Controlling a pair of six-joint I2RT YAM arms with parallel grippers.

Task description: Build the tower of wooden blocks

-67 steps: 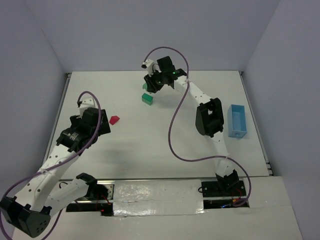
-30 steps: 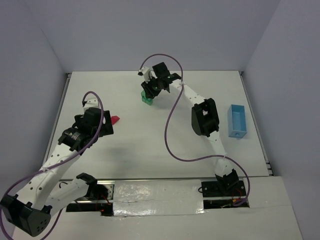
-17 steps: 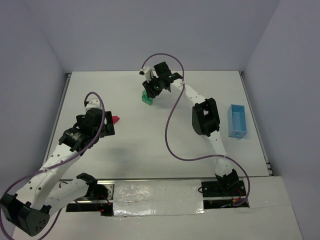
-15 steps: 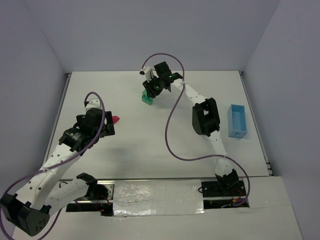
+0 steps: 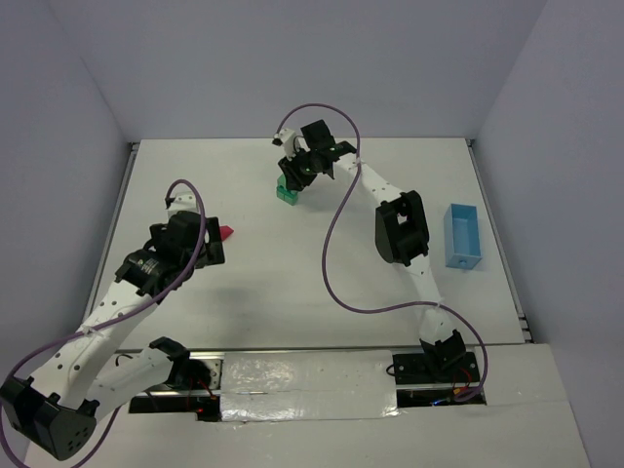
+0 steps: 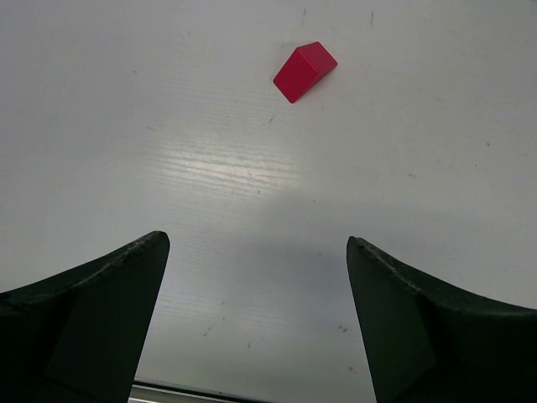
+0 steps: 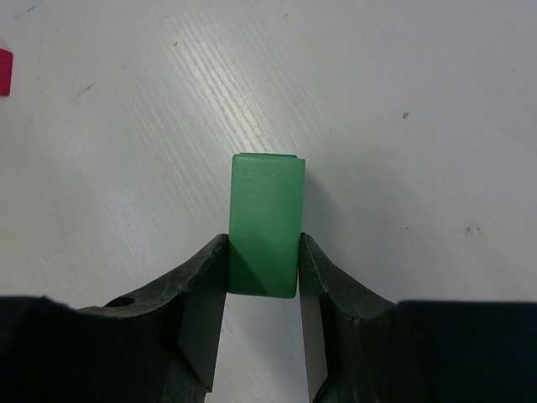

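Observation:
My right gripper (image 7: 263, 252) is shut on a green block (image 7: 266, 222), its two fingers pressed on the block's long sides. In the top view the right gripper (image 5: 292, 178) sits over green blocks (image 5: 286, 192) at the far middle of the table; how they are stacked is hidden under the gripper. The red wedge (image 6: 304, 70) lies on the table ahead of my left gripper (image 6: 257, 252), which is open and empty. In the top view the wedge (image 5: 225, 233) shows just right of the left gripper (image 5: 200, 244). A red edge (image 7: 4, 71) shows at the left of the right wrist view.
A light blue tray (image 5: 462, 235) stands at the right side of the table. The table's near edge (image 6: 185, 391) shows at the bottom of the left wrist view. White walls close in the table at the back and sides.
The right gripper has come down and left onto the green blocks. The left gripper has crept right toward the red wedge. In the last half second almost nothing moves.

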